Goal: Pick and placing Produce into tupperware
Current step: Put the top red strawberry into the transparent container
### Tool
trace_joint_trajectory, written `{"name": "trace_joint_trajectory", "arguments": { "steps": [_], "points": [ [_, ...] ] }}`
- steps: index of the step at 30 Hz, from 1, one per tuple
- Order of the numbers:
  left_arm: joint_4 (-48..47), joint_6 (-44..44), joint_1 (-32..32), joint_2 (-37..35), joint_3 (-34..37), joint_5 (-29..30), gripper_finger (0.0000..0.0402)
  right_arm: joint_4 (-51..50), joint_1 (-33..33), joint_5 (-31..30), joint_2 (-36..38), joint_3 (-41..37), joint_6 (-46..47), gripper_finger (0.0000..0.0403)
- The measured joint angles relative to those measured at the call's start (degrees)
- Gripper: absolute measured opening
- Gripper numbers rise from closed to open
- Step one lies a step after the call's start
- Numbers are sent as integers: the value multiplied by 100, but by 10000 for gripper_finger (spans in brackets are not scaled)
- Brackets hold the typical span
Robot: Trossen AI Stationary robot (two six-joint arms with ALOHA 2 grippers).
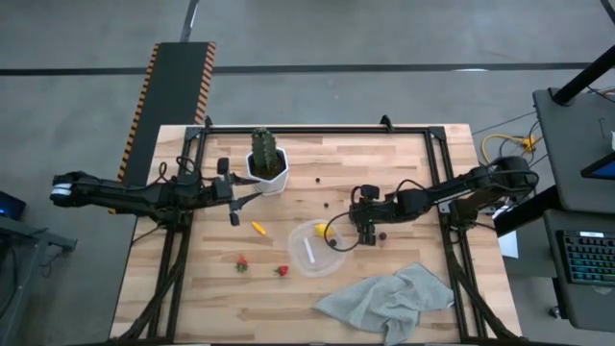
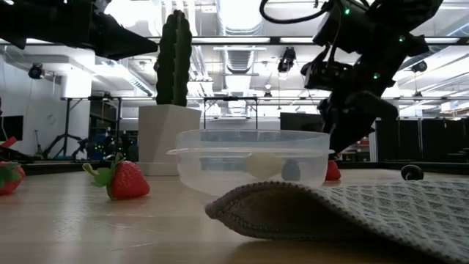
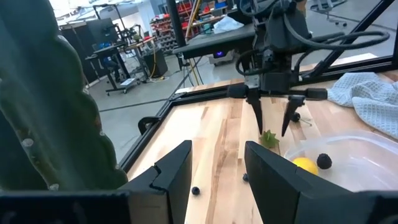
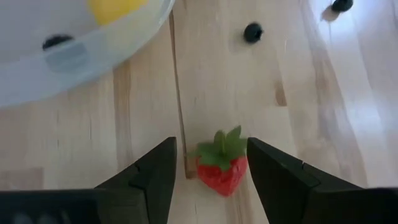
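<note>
Jaws of the right gripper (image 4: 208,171) stand parted, one finger on either side of a red strawberry (image 4: 221,165) that lies on the table (image 1: 384,163); no contact between fingers and fruit can be confirmed. In the high view this gripper (image 1: 366,229) points down just beside the right edge of the tupperware (image 1: 317,252). The left wrist view shows the same gripper (image 3: 272,124) with its tips apart above the strawberry's green leaves (image 3: 268,137).

The tupperware (image 3: 348,155) holds a yellow lemon (image 3: 305,165) and one dark berry (image 3: 323,161). Loose berries (image 4: 252,32) lie on the wood near the container, clear of the gripper.

Left gripper (image 1: 233,195) hangs with its jaws released and nothing between them, beside the cactus (image 1: 266,152) in its white pot (image 1: 270,179).

An orange carrot piece (image 1: 258,228) lies left of the tupperware. Two further strawberries (image 1: 241,262) rest nearer the front edge. A grey-green cloth (image 1: 389,300) lies crumpled at the front right, near the container.
</note>
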State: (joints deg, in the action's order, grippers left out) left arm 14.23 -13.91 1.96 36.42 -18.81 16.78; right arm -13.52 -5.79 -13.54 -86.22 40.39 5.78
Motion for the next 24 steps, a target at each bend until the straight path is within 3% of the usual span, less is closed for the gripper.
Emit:
{"name": "trace_joint_trajectory", "arguments": {
  "steps": [24],
  "points": [
    [31, -2, 0, 31, 0, -1, 135, 64, 22, -2, -135, -1, -1, 170]
  ]
}}
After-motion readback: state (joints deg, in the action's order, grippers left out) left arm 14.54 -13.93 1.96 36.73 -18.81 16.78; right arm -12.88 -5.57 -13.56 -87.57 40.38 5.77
